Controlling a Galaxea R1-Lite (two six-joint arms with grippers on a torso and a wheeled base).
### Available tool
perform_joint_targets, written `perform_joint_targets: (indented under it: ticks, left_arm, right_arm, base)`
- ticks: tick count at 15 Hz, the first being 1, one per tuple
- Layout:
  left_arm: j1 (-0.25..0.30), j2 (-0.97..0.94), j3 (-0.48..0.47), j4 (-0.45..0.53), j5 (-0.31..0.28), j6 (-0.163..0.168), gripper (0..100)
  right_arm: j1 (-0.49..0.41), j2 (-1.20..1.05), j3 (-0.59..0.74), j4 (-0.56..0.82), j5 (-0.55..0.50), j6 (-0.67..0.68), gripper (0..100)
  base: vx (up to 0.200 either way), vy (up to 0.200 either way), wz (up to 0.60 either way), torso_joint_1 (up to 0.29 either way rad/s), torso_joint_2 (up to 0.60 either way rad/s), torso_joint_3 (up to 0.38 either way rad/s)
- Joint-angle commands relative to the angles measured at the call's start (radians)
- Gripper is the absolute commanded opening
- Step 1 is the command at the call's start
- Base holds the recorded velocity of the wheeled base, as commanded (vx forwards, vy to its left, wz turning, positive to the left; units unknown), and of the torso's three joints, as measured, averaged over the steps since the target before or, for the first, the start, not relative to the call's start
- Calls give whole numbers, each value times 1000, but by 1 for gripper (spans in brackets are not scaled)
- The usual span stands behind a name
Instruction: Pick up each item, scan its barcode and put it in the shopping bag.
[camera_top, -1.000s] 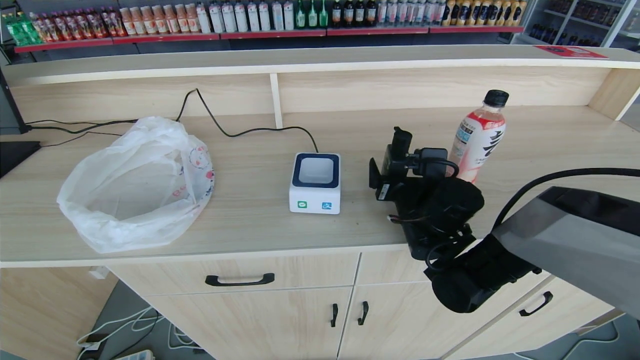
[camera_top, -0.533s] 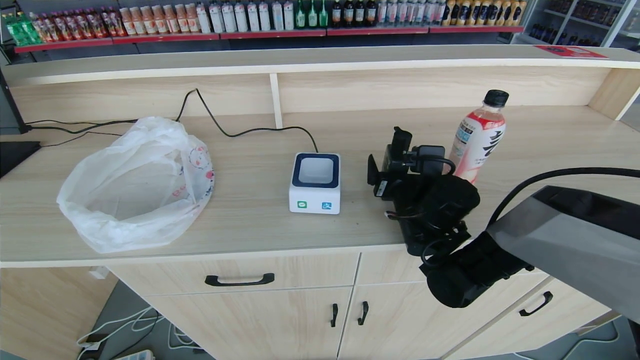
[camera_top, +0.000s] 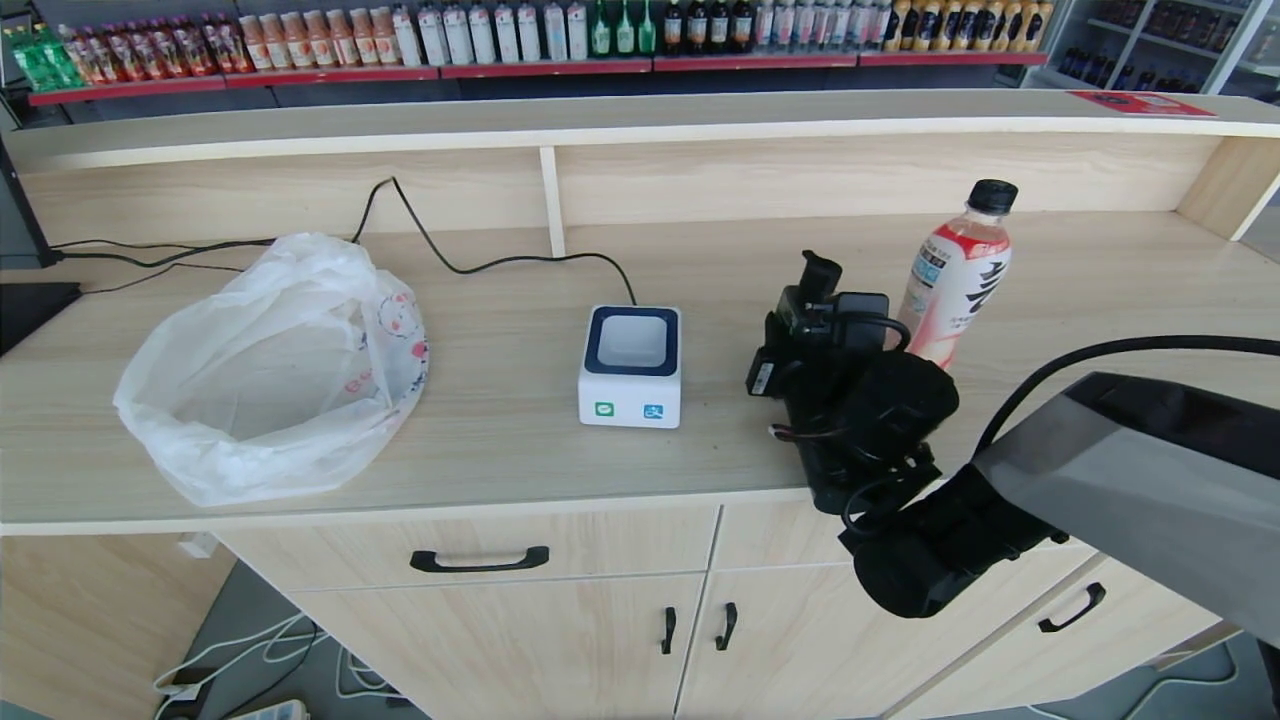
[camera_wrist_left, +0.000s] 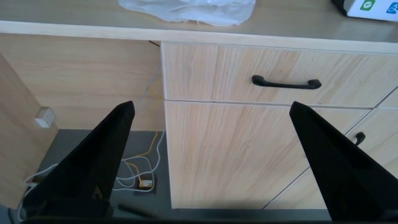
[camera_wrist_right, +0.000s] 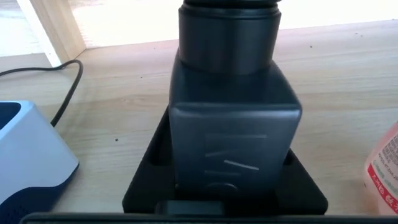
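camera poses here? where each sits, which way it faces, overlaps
Head: on the head, facing forward and down at the counter; right arm shows.
Left wrist: below the counter edge, facing the drawers; open left gripper shows.
Right wrist: low over the counter, facing along it; an unidentified dark block up close.
Shared: scanner in all three; shopping bag head and left wrist; bottle head and right wrist.

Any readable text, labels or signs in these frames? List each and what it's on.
Nothing can be read with confidence.
bottle label: large dark characters, too blurred to read.
scanner front: one green and one blue icon, no legible words.
shopping bag: red print, crumpled, unreadable.
red sign on the upper ledge: too small.
shelf bottles: labels too small.
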Motion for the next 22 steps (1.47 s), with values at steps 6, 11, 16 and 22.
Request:
perform_joint_targets:
  ticks: [6, 11, 16, 22]
  left_arm:
    - [1, 2, 0, -2, 0, 0, 100]
    - [0, 2, 0, 0, 0, 1, 100]
    - [1, 2, 0, 0, 0, 4, 100]
    - [0, 2, 0, 0, 0, 4, 100]
  right_arm:
    - [2, -76, 20, -2, 1, 1, 0]
    - [31, -179, 92, -2, 1, 2, 0]
    - [178, -320, 161, -2, 85, -16, 0]
    - [304, -500, 332, -2, 104, 31, 0]
  base:
    - [0, 0, 0, 0, 0, 0]
    - [0, 0, 0, 0, 0, 0]
    - [0, 0, 0, 0, 0, 0]
    - [0, 0, 0, 0, 0, 0]
